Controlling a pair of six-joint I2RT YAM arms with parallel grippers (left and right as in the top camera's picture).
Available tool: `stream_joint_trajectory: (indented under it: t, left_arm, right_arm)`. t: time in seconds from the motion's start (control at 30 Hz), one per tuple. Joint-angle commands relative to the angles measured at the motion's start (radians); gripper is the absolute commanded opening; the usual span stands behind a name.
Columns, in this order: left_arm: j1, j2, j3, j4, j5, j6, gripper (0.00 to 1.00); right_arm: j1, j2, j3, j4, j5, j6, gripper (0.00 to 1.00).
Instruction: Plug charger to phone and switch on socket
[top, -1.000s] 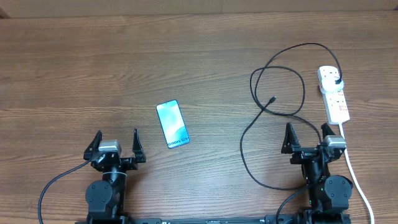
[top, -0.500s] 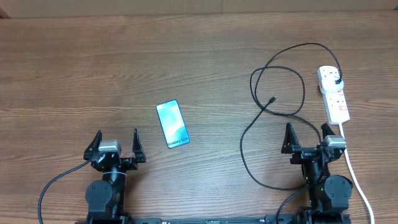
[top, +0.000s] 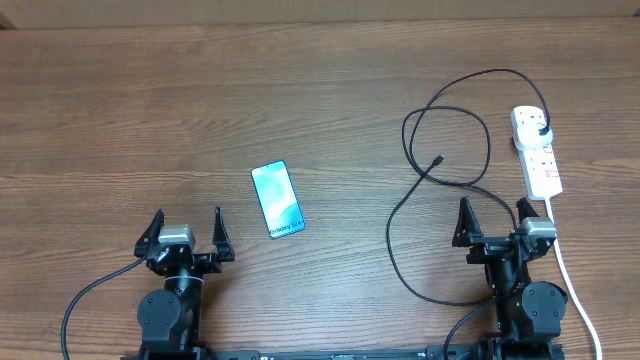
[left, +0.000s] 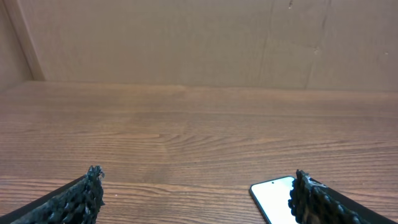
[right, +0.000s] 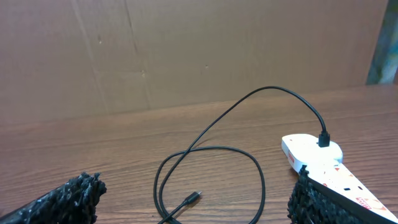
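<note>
Both arms sit at the near edge of the counter (top: 300, 90). The left pincer (top: 188, 215) and the right pincer (top: 493, 206) are spread wide and have hold of nothing.

The phone (top: 277, 200) lies flat, screen up, just ahead of the left pincer and off to its right. The charger (top: 497, 71) loops loosely ahead of the right pincer, and its connector tip (top: 438, 160) rests on the wood ahead and a little to the left. The socket (top: 537, 155) lies ahead and to the right of that pincer, with the black plug (top: 541, 131) already seated in its far end.

The likeliest trouble is the tip. It is small and lies flat, so a closing pincer could pinch it crooked or nudge it aside. Carrying it towards the phone drags the loops along; one could catch on the right arm, or the pull could shift the socket or loosen the plug.

The phone looks slick on the wood (nothing braces it), so a push from the connector may just slide it away unless the left pincer steadies it. Which edge holds the port cannot be made out. The switches sit close together, so a wide fingertip might press the wrong one.
</note>
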Motion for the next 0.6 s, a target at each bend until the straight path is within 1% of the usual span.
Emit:
stream_joint_trajectory:
  t: [0.0, 0.2, 0.3, 0.47, 0.57]
  left_arm:
    - [0.01, -0.01, -0.004, 0.002, 0.016, 0.011, 1.0]
    - [0.01, -0.01, 0.007, 0.073, 0.196, 0.007, 1.0]
    - [0.01, -0.01, 0.062, 0.043, 0.198, -0.027, 1.0]
    - [0.01, 0.002, 0.184, -0.049, 0.179, -0.026, 1.0]
    - [0.01, 0.039, 0.242, -0.073, 0.18, -0.042, 1.0]
  right_arm:
    - [-0.005, -0.008, -0.011, 0.006, 0.003, -0.002, 1.0]
    - [-0.005, -0.008, -0.011, 0.006, 0.003, -0.002, 1.0]
    - [-0.005, -0.008, -0.011, 0.006, 0.003, -0.002, 1.0]
    - [-0.005, -0.008, -0.011, 0.006, 0.003, -0.002, 1.0]
    - [-0.005, -0.008, -0.011, 0.006, 0.003, -0.002, 1.0]
